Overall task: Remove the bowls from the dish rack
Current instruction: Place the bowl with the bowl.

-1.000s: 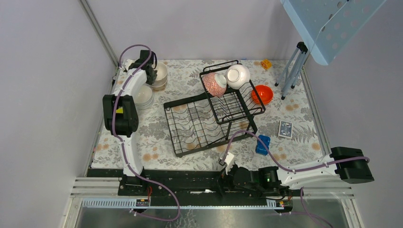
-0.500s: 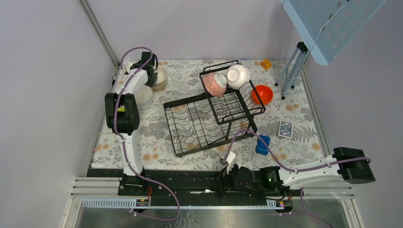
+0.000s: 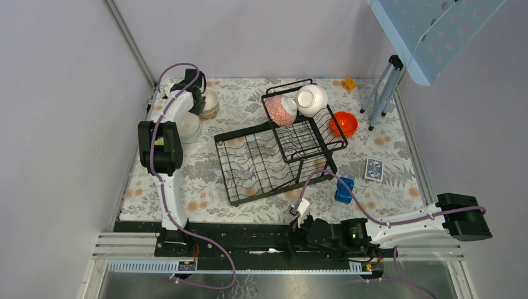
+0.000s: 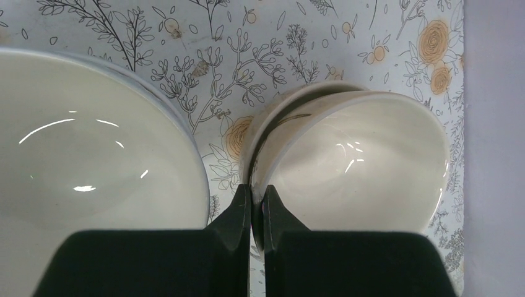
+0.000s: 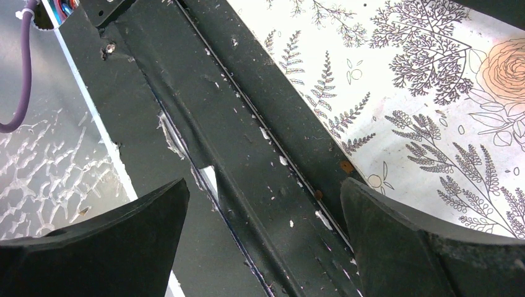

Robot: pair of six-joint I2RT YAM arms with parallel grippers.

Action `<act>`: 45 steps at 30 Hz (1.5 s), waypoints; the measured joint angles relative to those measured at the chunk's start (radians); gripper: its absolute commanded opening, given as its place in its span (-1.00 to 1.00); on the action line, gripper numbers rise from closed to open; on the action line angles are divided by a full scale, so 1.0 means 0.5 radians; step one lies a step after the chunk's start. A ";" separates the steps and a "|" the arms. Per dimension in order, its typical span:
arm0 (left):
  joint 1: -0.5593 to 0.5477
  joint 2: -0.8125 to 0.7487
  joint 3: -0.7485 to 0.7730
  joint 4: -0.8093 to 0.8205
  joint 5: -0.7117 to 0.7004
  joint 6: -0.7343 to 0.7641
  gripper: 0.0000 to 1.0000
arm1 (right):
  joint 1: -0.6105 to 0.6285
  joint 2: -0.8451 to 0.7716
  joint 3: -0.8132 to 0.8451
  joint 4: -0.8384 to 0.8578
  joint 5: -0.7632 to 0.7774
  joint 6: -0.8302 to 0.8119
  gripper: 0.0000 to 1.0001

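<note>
"What's changed in the last second?"

"Hardly anything. The left arm's elbow has shifted a touch. The left gripper [image 4: 257,189] has stayed over the far left corner of the table, jaws pressed nearly together on the rim of a cream bowl [image 4: 359,167]."

"So it still has hold of it?"

"Yes, pinched at the near edge. That bowl sits tilted inside another cream one under it, just beside a wider pale bowl [image 4: 93,161]. I can't quite tell from here whether it's fully settled."

"Meaning?"

"I'd say this one is as good as delivered and only needs letting go."

"And the rack?"

"The dish rack [image 3: 223,168] stands mid-table, with a pink-patterned bowl [image 3: 281,110] and a white bowl [image 3: 311,98] in its upper basket. Those look like the ones left. An orange bowl [image 3: 343,123] is already out, on the cloth to its right."

"The other arm?"

"The right gripper [image 5: 263,192] hangs over the near rail, jaws spread wide, holding nothing."
</note>
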 measured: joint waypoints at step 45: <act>0.002 -0.195 -0.034 0.173 0.071 0.093 0.27 | 0.000 -0.005 -0.013 0.000 0.014 0.015 0.99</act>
